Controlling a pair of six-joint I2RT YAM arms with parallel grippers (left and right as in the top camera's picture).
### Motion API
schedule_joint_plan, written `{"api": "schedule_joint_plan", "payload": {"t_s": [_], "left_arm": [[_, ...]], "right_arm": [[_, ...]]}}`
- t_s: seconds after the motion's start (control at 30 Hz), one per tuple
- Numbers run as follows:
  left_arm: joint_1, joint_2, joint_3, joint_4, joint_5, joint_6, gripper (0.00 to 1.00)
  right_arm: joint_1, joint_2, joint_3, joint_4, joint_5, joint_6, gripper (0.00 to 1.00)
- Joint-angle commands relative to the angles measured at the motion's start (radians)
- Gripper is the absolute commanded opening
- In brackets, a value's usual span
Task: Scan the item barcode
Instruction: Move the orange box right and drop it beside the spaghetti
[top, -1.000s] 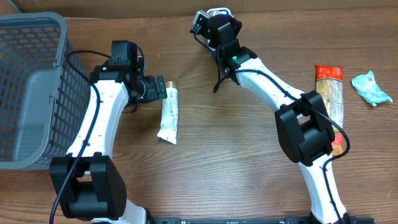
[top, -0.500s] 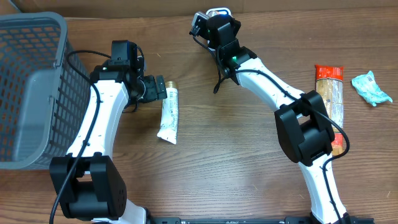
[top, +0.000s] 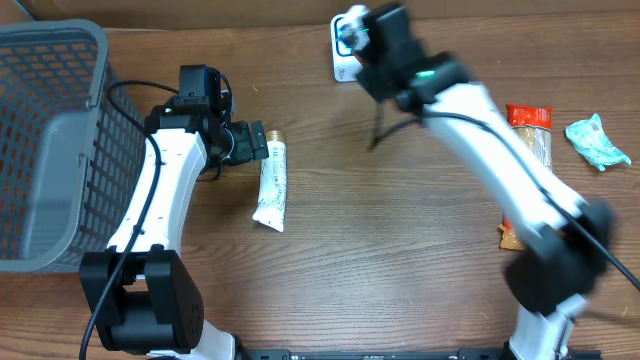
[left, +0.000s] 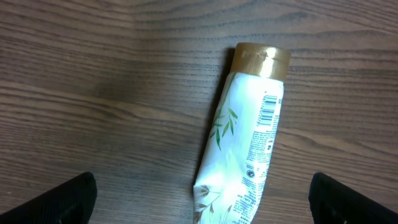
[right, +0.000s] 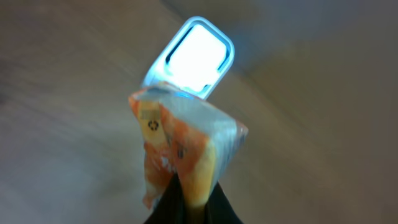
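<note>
Orange packet (right: 177, 158) clamped in right end effector (right: 191, 202), close to glowing scanner (right: 196, 56).

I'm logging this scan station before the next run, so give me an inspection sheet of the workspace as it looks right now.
Surface: wooden table, no spills seen.
Job's things: orange packet held up to the lit scanner; its barcode not visible.
Clutter: white tube, barcode up; cracker pack; teal wrapper.
Grippers: left gripper open near the tube's cap; right gripper, fingers shut on orange packet.
Cables: black cable by left arm; another hangs under right arm.
Surroundings: grey basket at the left.
</note>
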Motion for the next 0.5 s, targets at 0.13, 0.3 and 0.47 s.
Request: {"api": "schedule_joint_plan", "payload": {"t_s": [0.13, 0.3, 0.47], "left_arm": [[-0.002, -0.009, 0.011, 0.0, -0.007, 0.019, 1.0], [-0.002, -0.009, 0.011, 0.0, -0.007, 0.019, 1.0], [-0.002, -0.009, 0.011, 0.0, -0.007, 0.019, 1.0]], "right_arm": [[-0.233, -0.029, -0.1, -0.43, -0.238, 0.335, 0.04], [-0.345, -0.027, -0.319, -0.372, -0.238, 0.336, 0.04], [-0.455, -0.027, -0.441, -0.297, -0.234, 0.397, 0.05]]}}
